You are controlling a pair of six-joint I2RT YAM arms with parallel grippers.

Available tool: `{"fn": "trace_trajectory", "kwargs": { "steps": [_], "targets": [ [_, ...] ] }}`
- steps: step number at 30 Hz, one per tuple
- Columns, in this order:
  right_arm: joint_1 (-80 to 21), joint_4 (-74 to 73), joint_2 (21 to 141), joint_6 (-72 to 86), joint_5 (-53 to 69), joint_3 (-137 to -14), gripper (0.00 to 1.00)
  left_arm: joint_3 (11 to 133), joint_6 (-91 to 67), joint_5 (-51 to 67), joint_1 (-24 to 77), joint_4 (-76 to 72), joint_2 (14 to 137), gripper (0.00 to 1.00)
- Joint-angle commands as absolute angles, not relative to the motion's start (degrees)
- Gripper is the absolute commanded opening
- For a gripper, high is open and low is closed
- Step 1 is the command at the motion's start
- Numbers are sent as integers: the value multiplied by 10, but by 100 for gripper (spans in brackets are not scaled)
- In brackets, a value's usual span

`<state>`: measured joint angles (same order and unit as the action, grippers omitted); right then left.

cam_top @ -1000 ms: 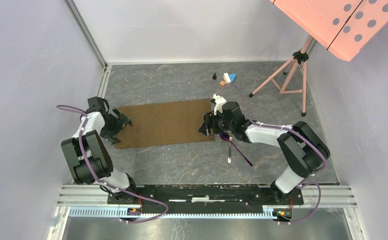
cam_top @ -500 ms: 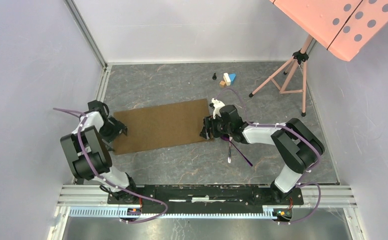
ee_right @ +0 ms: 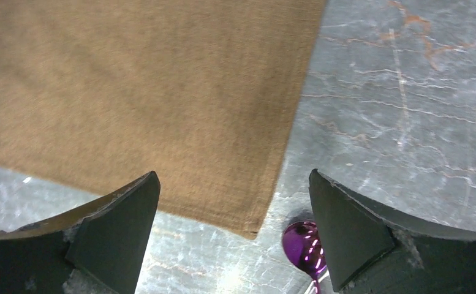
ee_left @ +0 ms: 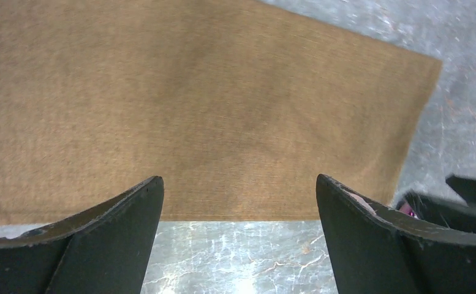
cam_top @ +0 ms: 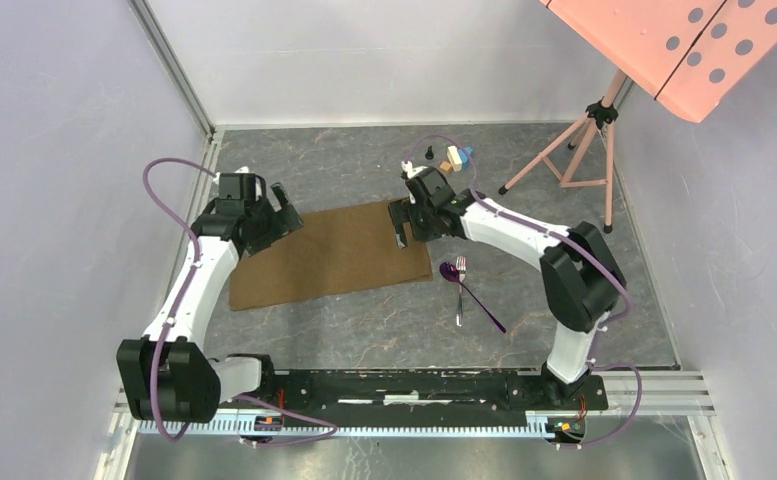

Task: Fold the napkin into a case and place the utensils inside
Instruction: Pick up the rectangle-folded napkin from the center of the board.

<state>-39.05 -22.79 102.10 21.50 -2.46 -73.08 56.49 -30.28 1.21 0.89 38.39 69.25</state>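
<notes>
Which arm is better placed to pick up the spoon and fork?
The right arm. Its jaws stand open over the napkin's right edge, spoon and fork lying beyond; the left arm is at the opposite end.

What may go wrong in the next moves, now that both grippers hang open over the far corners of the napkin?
1. The spoon and fork lie just beside the near right corner of the napkin. A dragged or folded cloth may push or cover them.
2. The left gripper and right gripper are both open and hold nothing. An uneven grasp could give a crooked fold.
3. The toy blocks sit close behind the right arm and may be knocked.
</notes>
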Motion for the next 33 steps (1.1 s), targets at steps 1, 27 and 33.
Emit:
{"fn": "trace_trajectory", "kwargs": {
  "steps": [1, 27, 33],
  "targets": [
    [-395, -361, 1083, 250, -122, -823, 98, 592, -251, 34, 42, 346, 682, 100],
    [-399, -425, 1272, 282, -167, -1025, 62, 551, -217, 89, 46, 316, 596, 100],
    [-396, -412, 1279, 281, -160, -1008, 62, 553, -217, 85, 46, 320, 597, 100]
  ]
}}
